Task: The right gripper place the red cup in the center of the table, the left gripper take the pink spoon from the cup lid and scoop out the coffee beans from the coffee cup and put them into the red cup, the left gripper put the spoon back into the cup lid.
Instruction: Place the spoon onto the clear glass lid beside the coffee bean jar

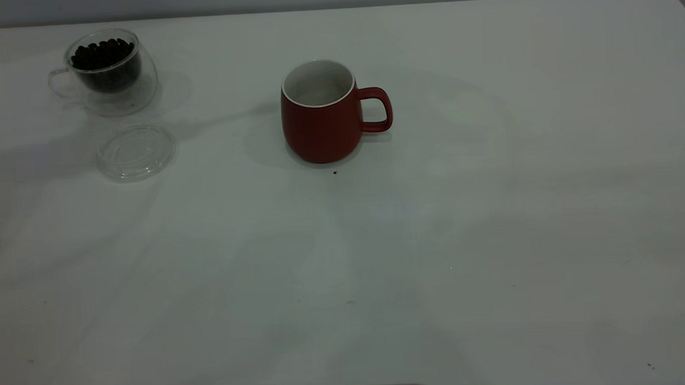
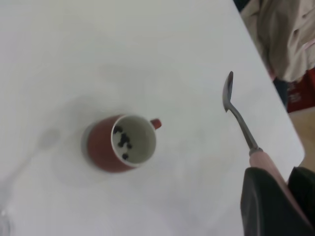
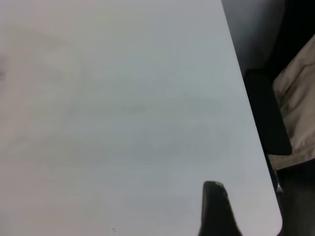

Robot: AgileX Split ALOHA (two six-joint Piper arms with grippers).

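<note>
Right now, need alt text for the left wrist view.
The left pincer holds a pink-handled spoon above the white table, its bowl apparently empty. Off to one side stands a red cup with a few coffee beans inside.

You see the white surface [image 3: 123, 113], one dark fingertip [image 3: 215, 206] near its corner, and beige cloth [image 3: 298, 103] beyond its edge.

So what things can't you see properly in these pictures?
- The left tool: the left wrist view cuts it off at the edge, though it grips the pink spoon.
- The right tool: only one dark tip shows in the right wrist view, so open or shut is unclear.
- Both arms: outside the exterior view.
- Beans in the red cup: its wall hides them in the exterior view.
</note>
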